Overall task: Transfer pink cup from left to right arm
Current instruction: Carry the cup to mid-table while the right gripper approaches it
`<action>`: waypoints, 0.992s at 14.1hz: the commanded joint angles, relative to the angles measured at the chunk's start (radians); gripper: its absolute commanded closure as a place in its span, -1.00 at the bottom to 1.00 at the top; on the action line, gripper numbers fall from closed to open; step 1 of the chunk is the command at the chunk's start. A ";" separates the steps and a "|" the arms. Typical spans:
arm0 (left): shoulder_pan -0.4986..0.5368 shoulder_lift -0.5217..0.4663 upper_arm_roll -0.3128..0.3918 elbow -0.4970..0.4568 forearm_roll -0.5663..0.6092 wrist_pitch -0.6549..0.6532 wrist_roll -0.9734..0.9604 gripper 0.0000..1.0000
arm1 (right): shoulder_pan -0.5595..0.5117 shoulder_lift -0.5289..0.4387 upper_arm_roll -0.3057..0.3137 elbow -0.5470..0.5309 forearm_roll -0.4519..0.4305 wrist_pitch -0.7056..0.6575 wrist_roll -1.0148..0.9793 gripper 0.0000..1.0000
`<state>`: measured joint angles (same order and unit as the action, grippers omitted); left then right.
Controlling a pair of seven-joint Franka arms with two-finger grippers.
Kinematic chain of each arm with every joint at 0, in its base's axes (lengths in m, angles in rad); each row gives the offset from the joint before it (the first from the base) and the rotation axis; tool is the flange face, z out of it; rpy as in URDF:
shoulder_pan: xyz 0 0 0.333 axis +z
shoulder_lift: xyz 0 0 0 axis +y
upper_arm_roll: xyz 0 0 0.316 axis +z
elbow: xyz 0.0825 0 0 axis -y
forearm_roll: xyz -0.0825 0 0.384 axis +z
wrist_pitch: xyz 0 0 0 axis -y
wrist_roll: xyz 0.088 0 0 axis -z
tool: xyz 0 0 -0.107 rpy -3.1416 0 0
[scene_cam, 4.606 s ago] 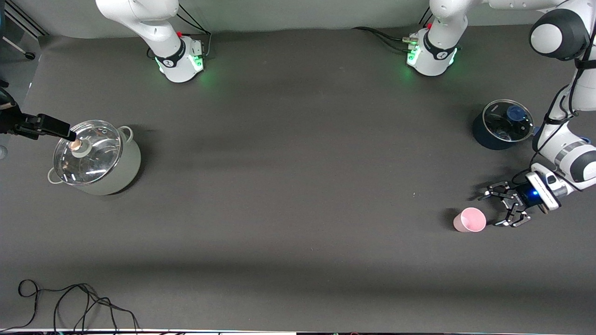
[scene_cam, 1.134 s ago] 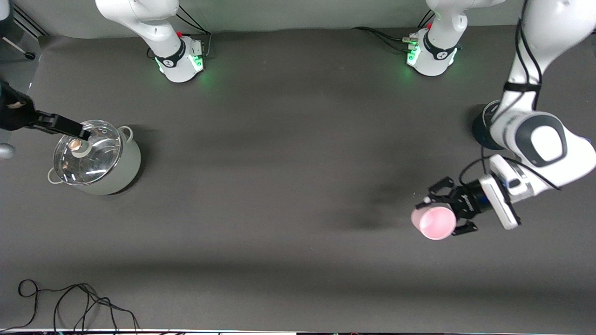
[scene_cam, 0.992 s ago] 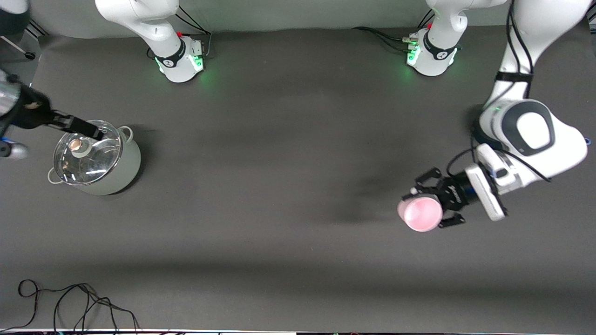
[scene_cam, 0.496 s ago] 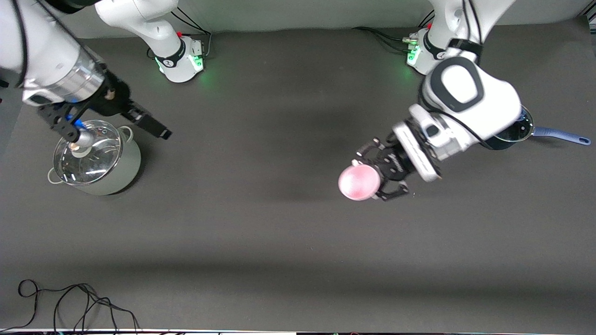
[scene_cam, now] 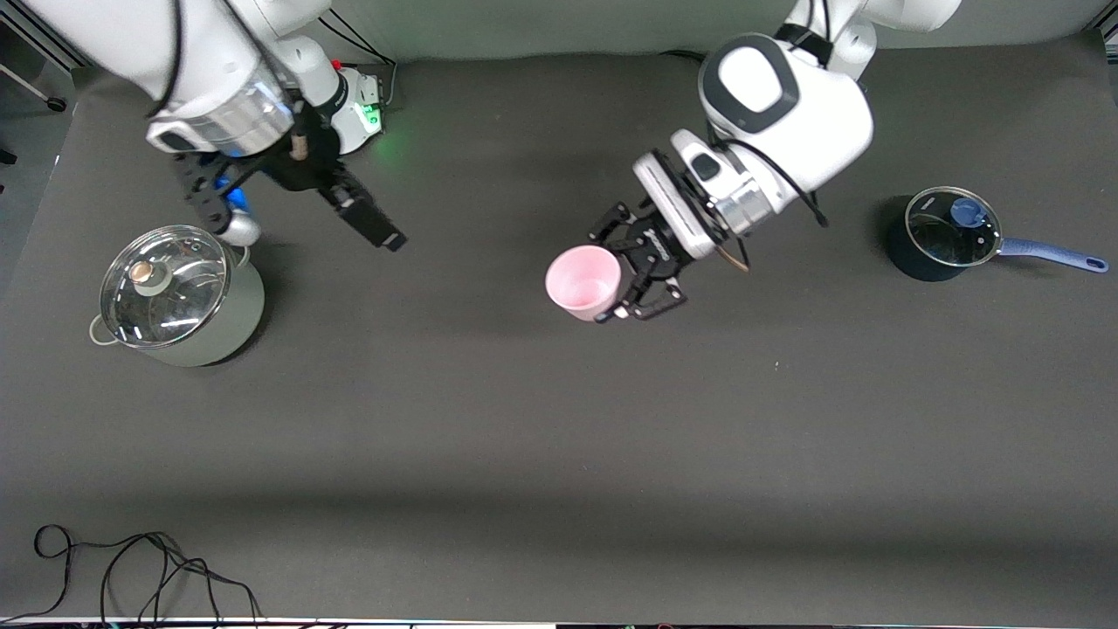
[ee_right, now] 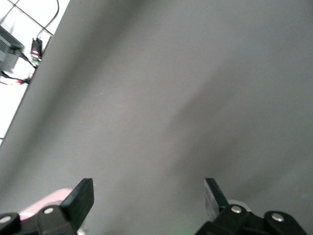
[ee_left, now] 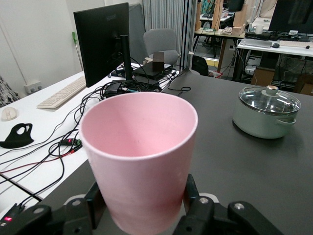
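Left gripper (scene_cam: pixel 631 281) pinches the pink cup (scene_cam: pixel 583 281) by its lower wall – held aloft over mid-table, mouth up. Right gripper (scene_cam: pixel 371 220), fingers spread, empty – near the lidded steel pot (scene_cam: pixel 175 297).

Pale-pink tapered cup (scene_cam: pixel 583 281), tilted, clamped in left gripper (scene_cam: pixel 631 271) over mid-table.

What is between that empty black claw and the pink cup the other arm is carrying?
Nothing: in the front view only bare dark table shows between the right tool, open, and the pink cup, held by the left tool.
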<state>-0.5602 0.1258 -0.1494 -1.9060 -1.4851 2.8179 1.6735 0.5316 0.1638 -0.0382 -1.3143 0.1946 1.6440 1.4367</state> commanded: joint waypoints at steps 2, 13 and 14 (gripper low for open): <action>-0.052 -0.009 0.018 -0.001 -0.032 0.045 0.020 0.21 | 0.079 0.046 -0.012 0.070 0.025 0.085 0.230 -0.99; -0.053 0.009 0.002 0.031 -0.034 0.081 -0.026 0.20 | 0.208 0.137 -0.015 0.076 0.005 0.180 0.344 -0.99; -0.053 0.012 0.002 0.033 -0.034 0.081 -0.028 0.20 | 0.209 0.150 -0.014 0.078 -0.006 0.189 0.344 -0.99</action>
<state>-0.5992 0.1268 -0.1496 -1.8973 -1.4976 2.8774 1.6558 0.7131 0.2668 -0.0384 -1.2798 0.1951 1.8159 1.7534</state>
